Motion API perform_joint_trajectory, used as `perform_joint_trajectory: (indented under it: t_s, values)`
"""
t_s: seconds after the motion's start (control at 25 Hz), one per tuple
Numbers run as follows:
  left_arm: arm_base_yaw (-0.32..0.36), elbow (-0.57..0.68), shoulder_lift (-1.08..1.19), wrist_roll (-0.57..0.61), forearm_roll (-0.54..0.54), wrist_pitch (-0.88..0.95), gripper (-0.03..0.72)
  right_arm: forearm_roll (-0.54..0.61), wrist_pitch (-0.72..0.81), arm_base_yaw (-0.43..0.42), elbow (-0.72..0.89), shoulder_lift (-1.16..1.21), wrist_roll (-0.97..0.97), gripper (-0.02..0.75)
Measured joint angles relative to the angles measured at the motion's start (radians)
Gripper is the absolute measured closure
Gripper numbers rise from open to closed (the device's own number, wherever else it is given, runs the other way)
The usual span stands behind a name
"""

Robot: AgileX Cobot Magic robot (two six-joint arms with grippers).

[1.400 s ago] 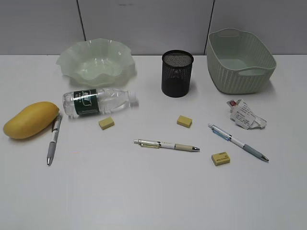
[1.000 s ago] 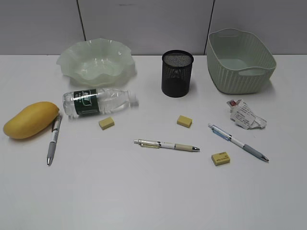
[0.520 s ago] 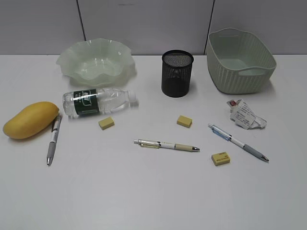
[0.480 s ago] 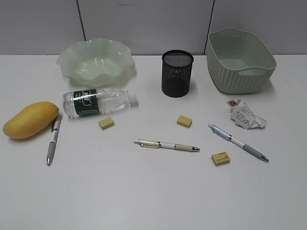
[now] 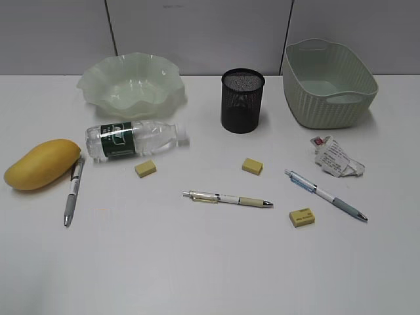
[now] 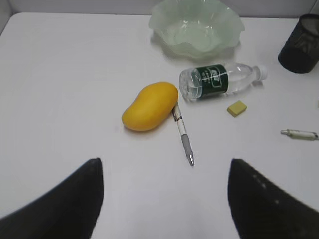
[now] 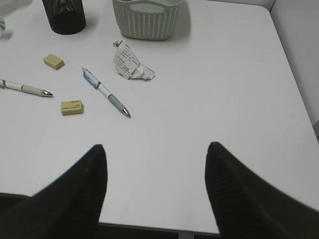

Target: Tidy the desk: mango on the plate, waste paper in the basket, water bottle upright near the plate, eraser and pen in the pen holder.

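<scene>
the mango [image 5: 42, 164] lies at the left edge of the outside view, on the bare desk [image 5: 210, 262], with a pen [image 5: 73, 190] touching or just beside its right end and the fallen water bottle [image 5: 134, 140] a little above and right of it. it looks smooth, rounded and fairly heavy, likely slippery, so a hold across its narrow middle seems safest.

the waste paper [image 5: 336, 157] at right centre should be light and crushable, easy to pinch anywhere; the basket [image 5: 328, 82] stands just above it. the bottle's clear wall may give a little, so i would grip over the green label. the erasers [image 5: 146, 168] are small and low, the pens thin and liable to roll.

the left gripper [image 6: 164, 199] has its jaws spread wide and empty, low in its own view, with the mango ahead. the right gripper [image 7: 154, 189] is likewise spread and empty.

the plate [image 5: 131, 85] sits upper left, the pen holder [image 5: 242, 100] top centre. the lower half of the desk is open room.
</scene>
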Motion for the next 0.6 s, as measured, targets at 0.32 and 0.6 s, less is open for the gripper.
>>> perform_joint_trajectory:
  t_s: [0.32,0.6]
  values:
    - [0.0,-0.09,0.445,0.047,-0.002,0.043,0.101,0.0,0.0,0.0,0.0,0.0,0.0,0.243]
    - [0.0,-0.203,0.744,0.167,0.027,0.073,0.101,0.0,0.0,0.0,0.0,0.0,0.0,0.243]
